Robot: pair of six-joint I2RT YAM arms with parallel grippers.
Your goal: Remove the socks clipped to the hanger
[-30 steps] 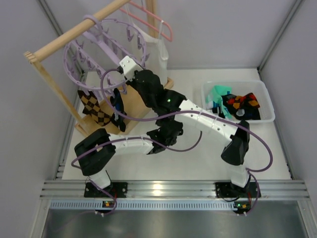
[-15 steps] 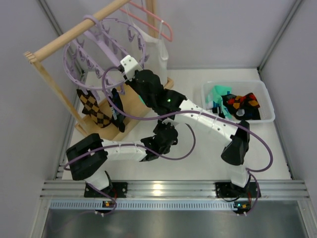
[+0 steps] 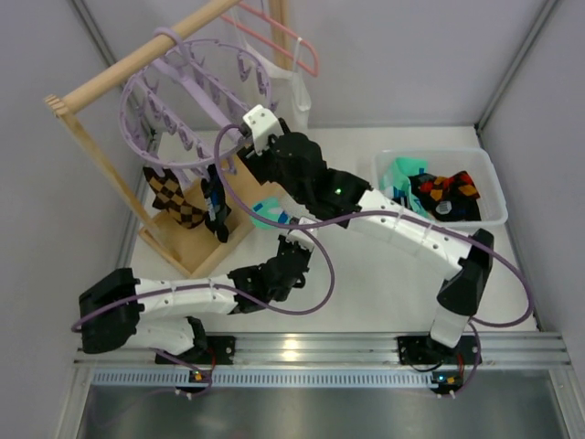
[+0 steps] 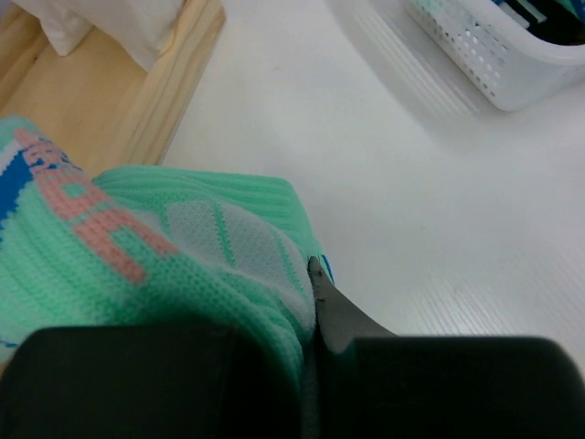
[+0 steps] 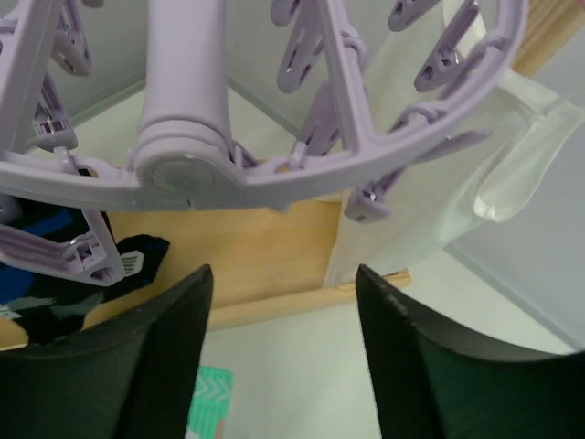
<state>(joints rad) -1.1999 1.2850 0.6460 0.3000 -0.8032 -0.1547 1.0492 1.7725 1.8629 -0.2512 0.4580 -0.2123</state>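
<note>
The lavender hanger (image 3: pixel 187 101) hangs from the wooden rail; its hub and clips fill the top of the right wrist view (image 5: pixel 183 169). A brown checked sock (image 3: pixel 169 195) and a black sock (image 3: pixel 216 203) hang clipped under it; the black one shows in the right wrist view (image 5: pixel 137 261). My left gripper (image 3: pixel 280 227) is shut on a mint-green sock (image 4: pixel 155 265), held over the table just right of the wooden base, clear of the clips. My right gripper (image 5: pixel 281 274) is open and empty just below the ring (image 3: pixel 245 151).
A white bin (image 3: pixel 489 183) at the back right holds several socks; its corner shows in the left wrist view (image 4: pixel 494 69). A pink coat hanger (image 3: pixel 285 38) with a white cloth (image 3: pixel 294 101) hangs on the rail (image 3: pixel 137 59). The frame's wooden base (image 3: pixel 187 242) stands at the left.
My left gripper has pulled back from under the hanger toward me with the mint-green sock in it. My right arm has shifted right and the ring has swung.
</note>
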